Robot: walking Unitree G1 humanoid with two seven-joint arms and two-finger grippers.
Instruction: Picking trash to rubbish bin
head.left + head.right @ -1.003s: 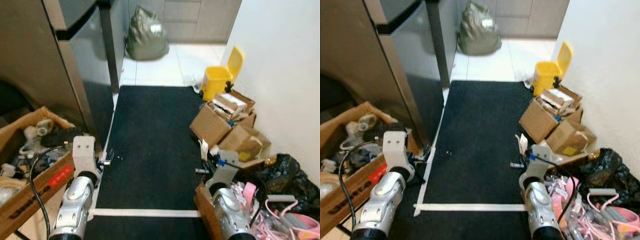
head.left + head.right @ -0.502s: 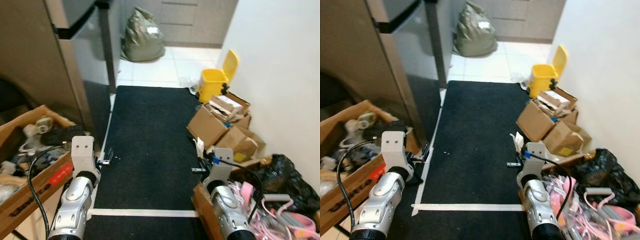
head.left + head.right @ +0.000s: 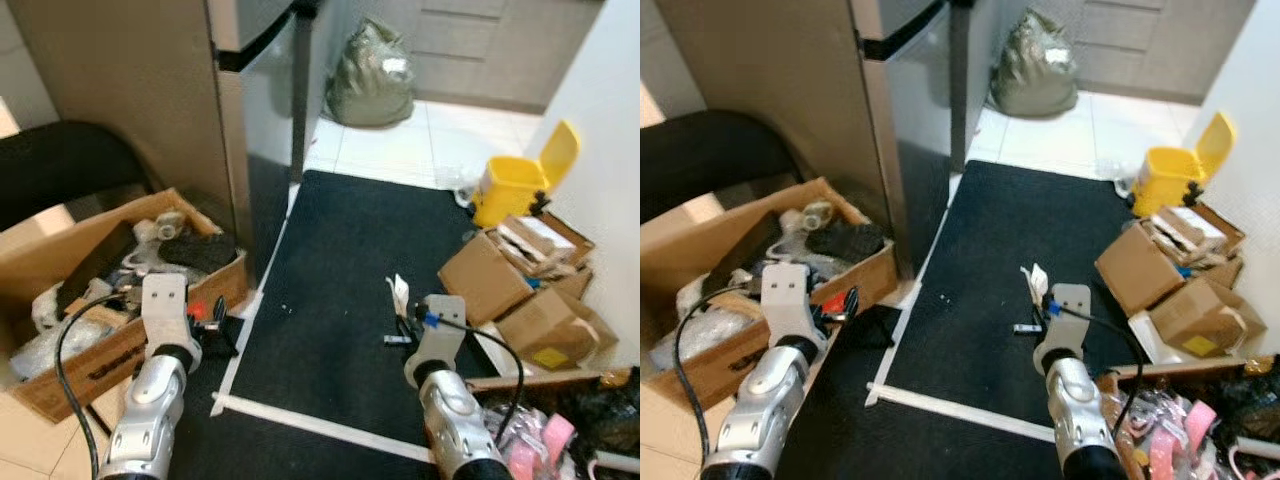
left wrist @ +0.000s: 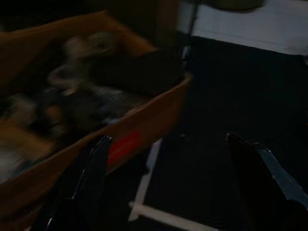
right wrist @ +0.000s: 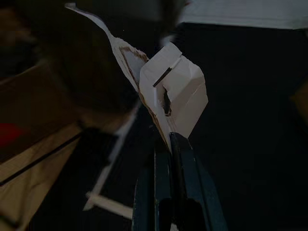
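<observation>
Trash is in hand but not yet binned: the right gripper (image 5: 166, 144) has its two black fingers pressed together on a crumpled white scrap of paper (image 5: 174, 94), held above the black mat (image 3: 350, 270), while the yellow rubbish bin (image 3: 515, 180) stands with its lid up, well apart, at the mat's far right corner beside cardboard boxes (image 3: 520, 275). Carrying the scrap to the bin and dropping it in is judged to be what remains. The left gripper (image 4: 168, 159) hangs empty, fingers spread wide, near an open carton of clutter (image 3: 110, 290) by the fridge (image 3: 190, 120).
</observation>
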